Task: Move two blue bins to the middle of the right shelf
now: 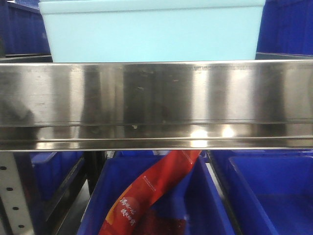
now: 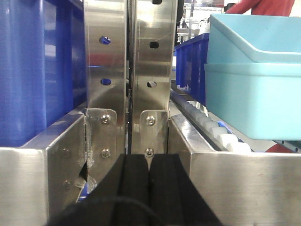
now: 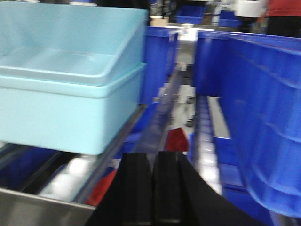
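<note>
Both grippers, left (image 2: 149, 188) and right (image 3: 154, 188), sit pressed together, level, empty. The wrist views reveal the two blue bins (image 3: 70, 80) nested on rollers (image 2: 221, 134).

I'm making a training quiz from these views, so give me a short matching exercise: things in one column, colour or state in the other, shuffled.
Things:
1. stacked bins
2. packet
3. shelf rail
4. left gripper

Descriptions:
A. shiny steel
B. pale light blue
C. shut, black
D. red, lying in a dark blue bin

Pairs: 1-B, 2-D, 3-A, 4-C
</note>
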`<state>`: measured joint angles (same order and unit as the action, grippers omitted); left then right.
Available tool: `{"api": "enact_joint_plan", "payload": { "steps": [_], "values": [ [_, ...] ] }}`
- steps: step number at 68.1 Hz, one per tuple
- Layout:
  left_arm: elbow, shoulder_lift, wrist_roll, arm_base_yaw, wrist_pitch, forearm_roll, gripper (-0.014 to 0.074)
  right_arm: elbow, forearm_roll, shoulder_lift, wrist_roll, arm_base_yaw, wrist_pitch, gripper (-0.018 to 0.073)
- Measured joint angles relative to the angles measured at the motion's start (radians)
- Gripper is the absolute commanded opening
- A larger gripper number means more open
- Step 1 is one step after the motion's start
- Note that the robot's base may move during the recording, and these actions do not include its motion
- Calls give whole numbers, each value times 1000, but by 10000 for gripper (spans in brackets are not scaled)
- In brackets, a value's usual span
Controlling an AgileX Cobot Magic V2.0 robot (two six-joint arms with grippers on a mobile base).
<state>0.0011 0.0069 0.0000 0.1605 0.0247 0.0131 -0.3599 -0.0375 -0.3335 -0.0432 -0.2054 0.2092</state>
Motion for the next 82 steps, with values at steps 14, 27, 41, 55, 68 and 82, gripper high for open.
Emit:
{"api": "enact_joint_plan", "payload": {
  "steps": [14,27,41,55,68,82],
  "values": [
    [0,-2,0,0,0,0,-111,128,-43,153,-28,173,-8,-162],
    [0,-2,0,0,0,0,-111,259,-43,296,-31,220,-12,-162],
    [2,-2,0,0,0,0,-111,356,-45,327,-33,221,-40,-162],
    [2,-2,0,0,0,0,-111,358,-59,330,-33,221,-90,-162],
    [2,-2,0,0,0,0,-111,358,-59,330,-33,221,-104,-162],
    [2,-2,0,0,0,0,-111,358,-61,330,-35,221,-106,-162]
  ]
}}
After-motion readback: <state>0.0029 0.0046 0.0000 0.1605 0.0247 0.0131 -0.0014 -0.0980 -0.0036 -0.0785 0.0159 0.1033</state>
